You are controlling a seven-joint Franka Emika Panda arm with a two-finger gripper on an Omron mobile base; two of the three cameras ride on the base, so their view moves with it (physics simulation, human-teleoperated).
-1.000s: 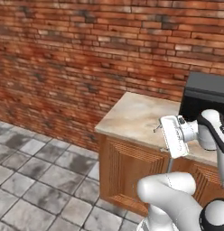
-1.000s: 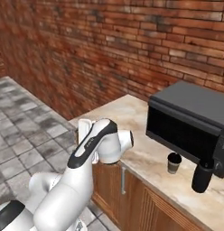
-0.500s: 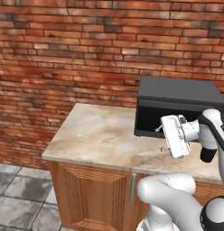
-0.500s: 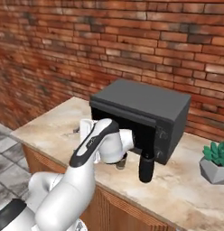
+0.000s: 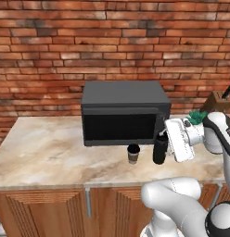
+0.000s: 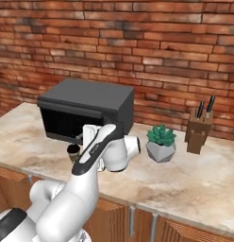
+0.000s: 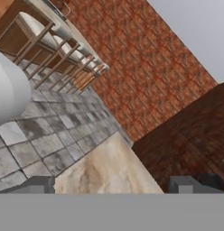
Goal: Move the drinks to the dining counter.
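Note:
Two drinks stand on the marble counter in front of the black microwave [image 5: 124,112]: a short dark coffee cup with a tan sleeve [image 5: 133,154] and, to its right, a tall black bottle [image 5: 159,149]. My gripper [image 5: 175,141] hovers just right of the bottle, above the counter, touching neither drink. In the right base view the coffee cup [image 6: 73,152] shows left of my arm, and the bottle is hidden behind it. In the hand view the gripper [image 7: 113,185] is open, its fingertips [image 7: 39,185] wide apart with nothing between them. Far off stand stools [image 7: 55,49] beside a wooden counter.
A potted plant [image 6: 160,142] and a knife block [image 6: 198,132] stand on the counter right of the microwave [image 6: 86,111]. The brick wall [image 5: 112,41] runs close behind. Bare marble [image 5: 38,148] stretches left of the microwave. Grey floor tiles [image 7: 37,135] lie below.
The whole picture has shifted as the base moved along the counter; the microwave and drinks now sit in the middle. My arm keeps the same pose and the gripper stays open.

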